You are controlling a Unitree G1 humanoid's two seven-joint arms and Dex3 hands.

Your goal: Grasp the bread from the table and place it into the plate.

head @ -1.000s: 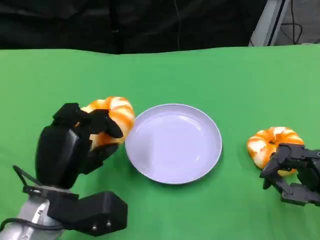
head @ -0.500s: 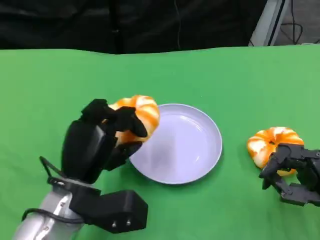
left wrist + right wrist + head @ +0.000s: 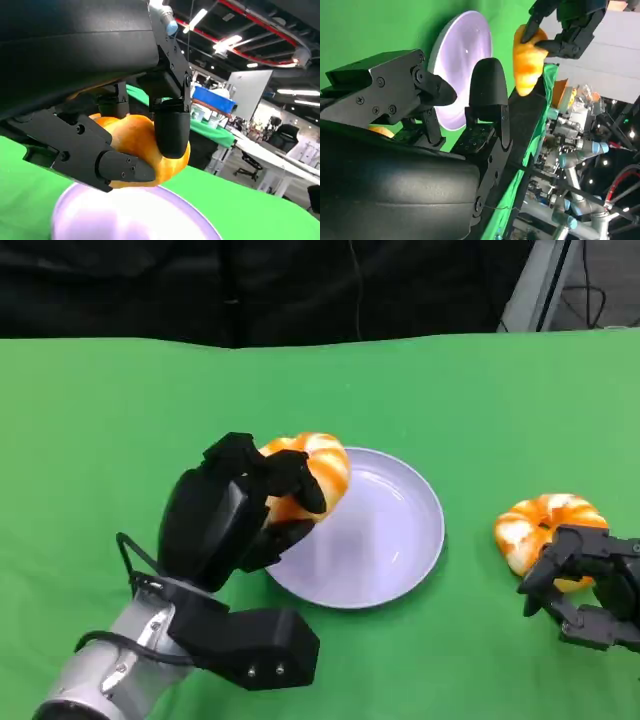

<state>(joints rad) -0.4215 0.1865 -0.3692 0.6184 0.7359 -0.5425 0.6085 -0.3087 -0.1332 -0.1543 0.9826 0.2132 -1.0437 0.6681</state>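
Note:
My left hand (image 3: 235, 510) holds an orange-and-white bread roll (image 3: 310, 472) lifted over the left rim of the white plate (image 3: 385, 530). In the left wrist view the roll (image 3: 135, 150) is pinched between black fingers (image 3: 170, 130) above the plate (image 3: 135, 220). A second bread roll (image 3: 545, 525) lies on the green table to the right of the plate. My right hand (image 3: 590, 585) sits just in front of it with fingers apart, hovering above the table. The right wrist view shows the plate (image 3: 465, 55), the held roll (image 3: 527, 60) and my right hand's fingers (image 3: 487, 92) spread.
The green table (image 3: 120, 410) stretches wide around the plate. Its far edge meets a dark backdrop (image 3: 260, 285). A grey frame and cables (image 3: 545, 285) stand at the back right.
My left hand has carried the bread roll rightward from the table left of the plate until it hangs over the plate's left rim. The right hand and second roll have not moved.

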